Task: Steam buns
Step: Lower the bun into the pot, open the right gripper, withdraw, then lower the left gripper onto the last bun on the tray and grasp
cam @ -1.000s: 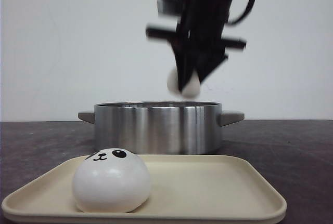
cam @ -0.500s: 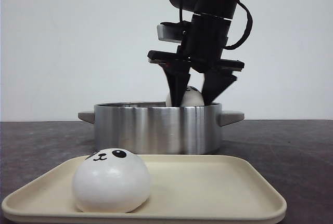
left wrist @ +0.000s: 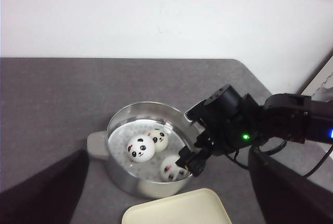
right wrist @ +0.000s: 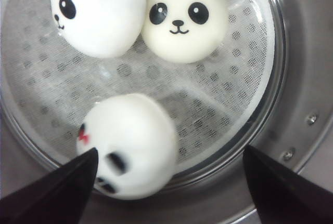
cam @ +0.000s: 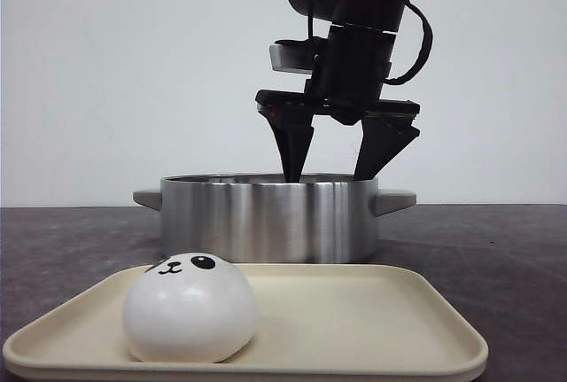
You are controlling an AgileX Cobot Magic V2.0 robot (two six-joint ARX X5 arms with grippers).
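One panda bun (cam: 189, 307) sits on the left of the beige tray (cam: 372, 329). Three buns lie on the perforated steamer insert inside the steel pot (cam: 266, 218): two side by side (right wrist: 99, 11) (right wrist: 184, 16) and a blurred third (right wrist: 130, 143) near the rim, between the right fingers. My right gripper (cam: 328, 169) is open and empty, its tips just inside the pot's rim. It also shows in the left wrist view (left wrist: 192, 164). My left gripper (left wrist: 167, 154) is open and empty, high above the table and looking down on the pot (left wrist: 112, 130).
The pot has two grey side handles (cam: 146, 198) and stands just behind the tray on a dark table (cam: 514, 258). The right arm (left wrist: 281, 125) reaches in from the right side. A white wall is behind.
My right gripper came down over the pot with a bun, opened, and let it go. The bun now lies inside the pot, out of sight in the front view.
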